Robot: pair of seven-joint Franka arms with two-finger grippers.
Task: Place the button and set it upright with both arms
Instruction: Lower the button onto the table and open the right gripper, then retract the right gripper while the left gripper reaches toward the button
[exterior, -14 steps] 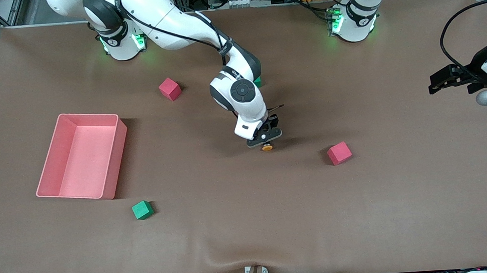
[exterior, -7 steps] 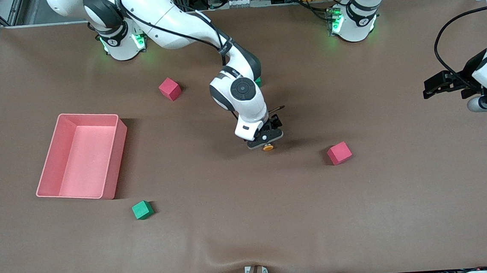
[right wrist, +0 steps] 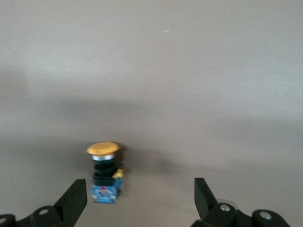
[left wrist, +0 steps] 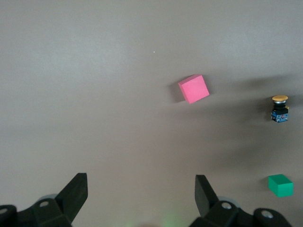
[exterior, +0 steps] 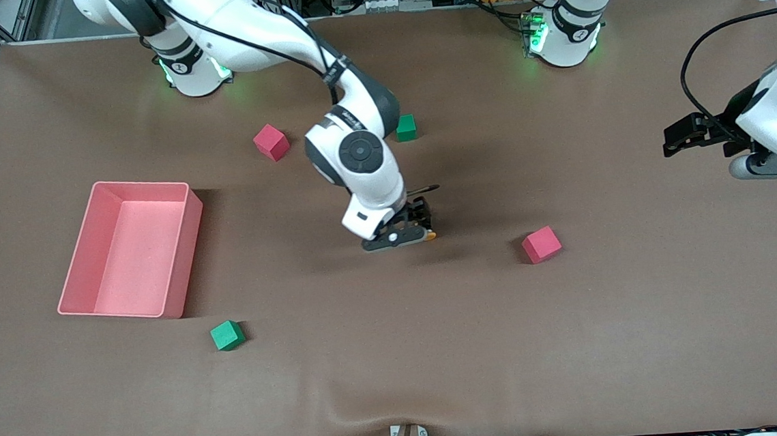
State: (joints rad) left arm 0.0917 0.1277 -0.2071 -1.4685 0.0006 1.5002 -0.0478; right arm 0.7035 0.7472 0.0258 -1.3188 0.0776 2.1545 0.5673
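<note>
The push-button switch (right wrist: 104,171) lies on the brown table (exterior: 575,342), on its side, beside the spread, empty right gripper (right wrist: 140,198). The left gripper (left wrist: 141,193) hangs spread over the left arm's end.

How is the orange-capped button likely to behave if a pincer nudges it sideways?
The button probably slides or rolls: it already lies down, its wide cap at one end of a narrow, long body. On its side the round cap might let it roll. It looks small and likely light beside the open right pincer.
</note>
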